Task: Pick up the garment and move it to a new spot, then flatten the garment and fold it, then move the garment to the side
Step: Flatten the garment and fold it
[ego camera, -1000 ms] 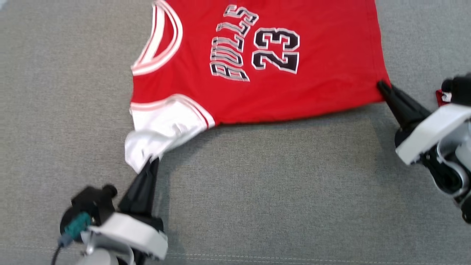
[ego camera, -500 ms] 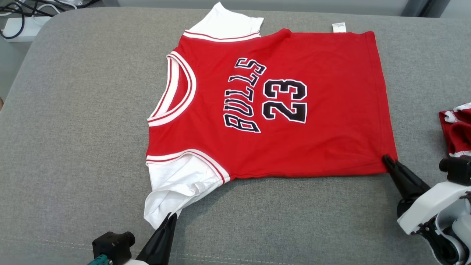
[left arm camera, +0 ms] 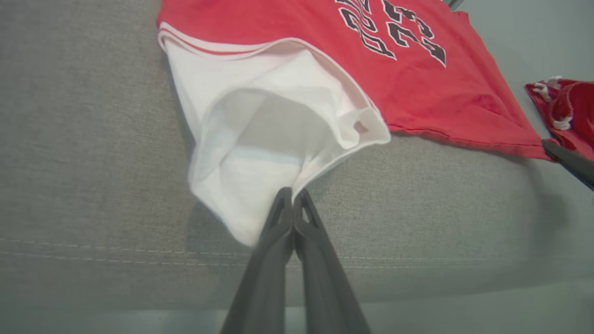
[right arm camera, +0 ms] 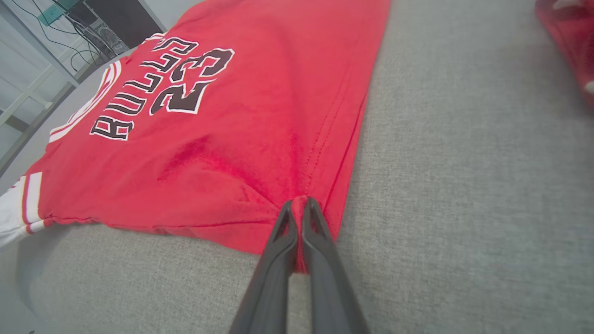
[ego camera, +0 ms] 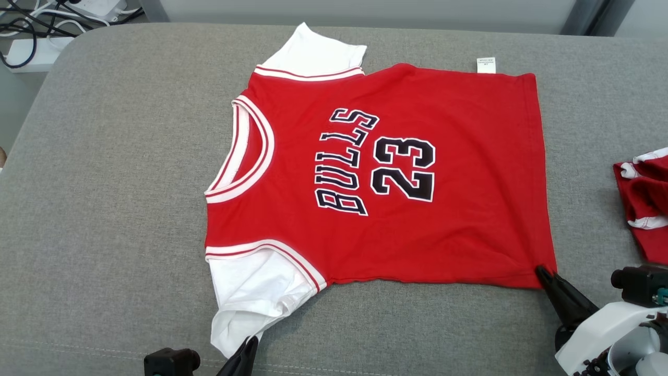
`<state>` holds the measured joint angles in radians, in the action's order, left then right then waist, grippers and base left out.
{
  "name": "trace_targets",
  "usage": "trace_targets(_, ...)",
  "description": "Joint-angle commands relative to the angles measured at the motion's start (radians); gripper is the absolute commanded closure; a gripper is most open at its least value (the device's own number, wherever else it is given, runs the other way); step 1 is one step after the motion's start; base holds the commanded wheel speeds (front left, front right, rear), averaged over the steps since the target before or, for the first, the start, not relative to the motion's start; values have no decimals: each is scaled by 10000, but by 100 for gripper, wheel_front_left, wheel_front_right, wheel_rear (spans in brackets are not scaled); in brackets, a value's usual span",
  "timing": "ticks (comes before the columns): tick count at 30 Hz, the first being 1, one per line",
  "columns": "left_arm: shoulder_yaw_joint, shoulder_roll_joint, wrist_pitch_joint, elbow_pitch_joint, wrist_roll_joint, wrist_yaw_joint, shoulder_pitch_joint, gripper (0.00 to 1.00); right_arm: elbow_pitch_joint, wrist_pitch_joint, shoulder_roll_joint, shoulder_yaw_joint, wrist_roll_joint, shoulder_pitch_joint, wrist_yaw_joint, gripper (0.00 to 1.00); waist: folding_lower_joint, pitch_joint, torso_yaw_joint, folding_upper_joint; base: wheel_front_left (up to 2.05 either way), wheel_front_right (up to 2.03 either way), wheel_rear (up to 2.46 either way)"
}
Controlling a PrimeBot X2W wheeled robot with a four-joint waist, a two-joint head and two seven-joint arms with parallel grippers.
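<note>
The red shirt [ego camera: 417, 156] is lying flat on the grey cushion [ego camera: 104, 209], pinched at two spots
You are seeing the left gripper [left arm camera: 293, 197] pinching the edge of the white sleeve [ego camera: 255, 292] nearest the robot, fingers pressed together on it, while the right gripper [right arm camera: 300, 204] is clamping the shirt's near hem corner; the print is facing up, the collar is pointing left, and another red cloth [ego camera: 644, 198] is sitting well apart at the right

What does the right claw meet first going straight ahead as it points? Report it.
The red white-sleeved jersey itself: the right claw is shut on its hem corner and points across the cloth toward the black number, so pushing on would probably bunch that fabric on the grey cushion.
</note>
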<state>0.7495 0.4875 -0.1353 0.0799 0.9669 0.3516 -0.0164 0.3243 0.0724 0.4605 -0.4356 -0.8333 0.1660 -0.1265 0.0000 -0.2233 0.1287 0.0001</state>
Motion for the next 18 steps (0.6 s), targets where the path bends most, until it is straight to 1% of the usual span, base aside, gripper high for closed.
trace_targets(1, -297, 173, -50, 183, 53, -75, 121, 100, -347, -105, 109, 128, 274, -258, -42, 100, 0, 4, 13, -1, 0, 0, 0)
trace_targets(5, -222, 136, 130, 147, 234, -169, 58, 100, -720, -603, -303, 784, 784, -650, -42, 100, 0, 52, 5, -1, 0, 0, 0)
trace_targets(6, -171, 133, 206, 131, 272, -218, 53, 100, -802, -706, -444, 965, 828, -743, -42, 76, 0, 72, -5, -1, 0, 0, 0)
trace_targets(7, -146, 118, 226, 129, 290, -255, 57, 65, -888, -837, -568, 1101, 845, -831, -42, 16, 0, 96, -10, -1, 0, 0, 0)
trace_targets(8, -124, 90, 270, 126, 344, -293, 50, 0, -1021, -958, -650, 1193, 881, -911, -42, 0, 0, 120, -14, -1, 0, 0, 0)
trace_targets(11, -44, 210, 467, 159, 376, -318, 31, 0, -1416, -1105, -821, 1630, 1025, -1162, -42, 0, 0, 259, -52, -1, 0, 0, 0)
trace_targets(13, -105, 412, 505, 334, 294, -230, 60, 0, -1712, -1072, -910, 1986, 1168, -1299, -42, 0, 0, 354, -85, -1, 0, 0, 0)
trace_targets(15, -319, 700, 377, 694, 126, -145, 180, 0, -2050, -970, -976, 2318, 1414, -1379, -42, 0, 0, 471, -138, -1, 0, 0, 0)
trace_targets(18, -932, 1225, -105, 1325, -295, 62, 560, 0, -2498, -628, -1208, 2993, 1902, -1344, -42, 0, 0, 620, -241, -1, 0, 0, 0)
